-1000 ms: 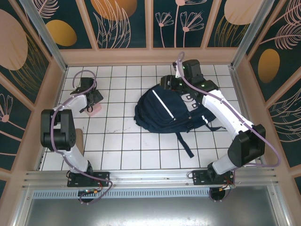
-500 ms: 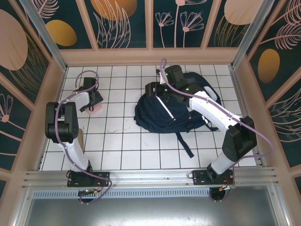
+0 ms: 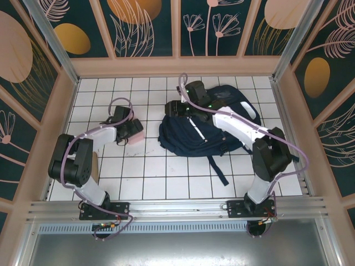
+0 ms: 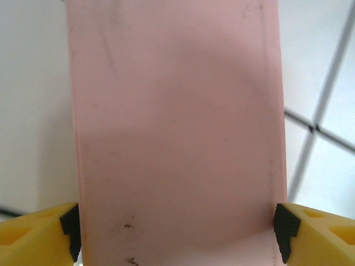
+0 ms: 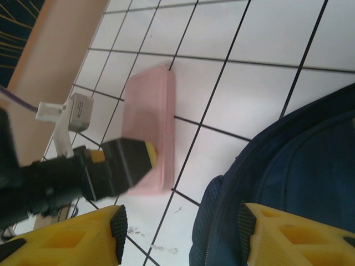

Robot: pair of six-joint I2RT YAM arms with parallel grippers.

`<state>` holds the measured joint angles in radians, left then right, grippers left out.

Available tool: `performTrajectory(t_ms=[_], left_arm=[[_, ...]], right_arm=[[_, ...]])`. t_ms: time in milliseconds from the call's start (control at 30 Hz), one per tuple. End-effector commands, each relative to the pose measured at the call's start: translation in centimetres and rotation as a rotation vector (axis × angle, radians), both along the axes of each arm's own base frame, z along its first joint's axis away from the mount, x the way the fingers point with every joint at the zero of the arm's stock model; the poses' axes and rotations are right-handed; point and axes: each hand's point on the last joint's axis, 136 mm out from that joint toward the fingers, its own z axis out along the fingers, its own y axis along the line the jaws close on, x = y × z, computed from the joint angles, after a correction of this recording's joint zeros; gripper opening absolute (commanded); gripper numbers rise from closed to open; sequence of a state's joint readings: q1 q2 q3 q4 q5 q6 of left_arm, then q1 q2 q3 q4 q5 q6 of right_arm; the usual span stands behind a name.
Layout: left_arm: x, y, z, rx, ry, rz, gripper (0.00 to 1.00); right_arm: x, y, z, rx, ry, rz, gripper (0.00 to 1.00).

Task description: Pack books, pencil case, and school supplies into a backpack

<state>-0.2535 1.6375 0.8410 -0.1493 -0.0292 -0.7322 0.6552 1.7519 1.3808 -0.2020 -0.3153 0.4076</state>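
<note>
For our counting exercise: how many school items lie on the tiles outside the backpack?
2: the pink pencil case, left of the backpack, between the left gripper's jaws, and a brown item beside the left arm. Others may be hidden inside the backpack.

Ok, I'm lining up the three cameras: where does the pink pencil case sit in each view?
Top external: pencil case left of centre, in the left gripper, left of the backpack.
Left wrist: centre, between the yellow fingers.
Right wrist: upper left, on white tiles.
Shared landmark: left gripper's yellow-black fingers at its end.
</note>
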Motion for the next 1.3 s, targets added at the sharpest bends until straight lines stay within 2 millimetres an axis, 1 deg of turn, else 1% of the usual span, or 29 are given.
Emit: performTrajectory(t_ms=[0,67,133,233,267,333,367,433,500,600,733,867,1033,1067,1100,1267], left_arm=[[-2.3,-1.3,0.1,-0.103,0.04,0.018,0.9],[-2.2,-1.1,1.4,-0.108,0.008,0.024,0.93],[-1.9,-0.5,2.9,-0.116,-0.023,0.04,0.94],[-1.3,0.3,4.8,-0.19,-0.084,0.057,0.93],[-1.1,0.6,5.2,-0.217,-0.11,0.062,0.92],[-0.9,1.1,5.5,-0.254,-0.133,0.064,0.9],[-0.8,0.9,5.5,-0.277,-0.142,0.053,0.89],[-0.7,0.7,5.2,-0.309,-0.152,0.042,0.87],[-0.7,0.6,4.4,-0.344,-0.157,0.038,0.83],[-0.9,1.2,3.3,-0.38,-0.153,0.062,0.82],[-0.9,1.7,2.1,-0.37,-0.139,0.075,0.82],[-1.1,1.3,1.0,-0.392,-0.12,0.066,0.82],[-1.2,0.8,0.8,-0.426,-0.13,0.051,0.81],[-1.2,0.6,0.8,-0.438,-0.131,0.045,0.81],[-1.1,0.4,0.7,-0.449,-0.131,0.04,0.81],[-1.1,-1.3,1.3,-0.57,-0.16,-0.001,0.79]], right_arm=[[0.0,2.4,0.1,0.048,0.001,0.031,0.55],[-0.3,3.5,-0.7,0.052,0.023,0.047,0.53],[-0.5,4.5,-1.8,0.045,0.042,0.054,0.5],[-1.0,6.3,-3.5,0.042,0.073,0.075,0.47],[-1.2,6.9,-3.9,0.042,0.083,0.083,0.46],[-1.5,8.1,-4.8,0.034,0.098,0.098,0.45],[-1.7,8.7,-5.4,0.026,0.107,0.099,0.45],[-1.7,9.7,-6.3,0.013,0.124,0.094,0.45],[-1.5,10.4,-7.7,-0.014,0.144,0.074,0.45],[-1.1,11.2,-9.7,-0.056,0.172,0.046,0.45],[-0.4,11.7,-12.3,-0.105,0.196,0.011,0.46],[-0.5,12.3,-14.5,-0.14,0.225,0.02,0.45],[-1.0,13.1,-16.4,-0.154,0.257,0.035,0.44],[-1.1,13.2,-16.8,-0.154,0.268,0.04,0.43],[-1.3,13.4,-17.0,-0.147,0.28,0.051,0.39],[-1.8,13.8,-17.3,-0.116,0.304,0.085,0.26]])
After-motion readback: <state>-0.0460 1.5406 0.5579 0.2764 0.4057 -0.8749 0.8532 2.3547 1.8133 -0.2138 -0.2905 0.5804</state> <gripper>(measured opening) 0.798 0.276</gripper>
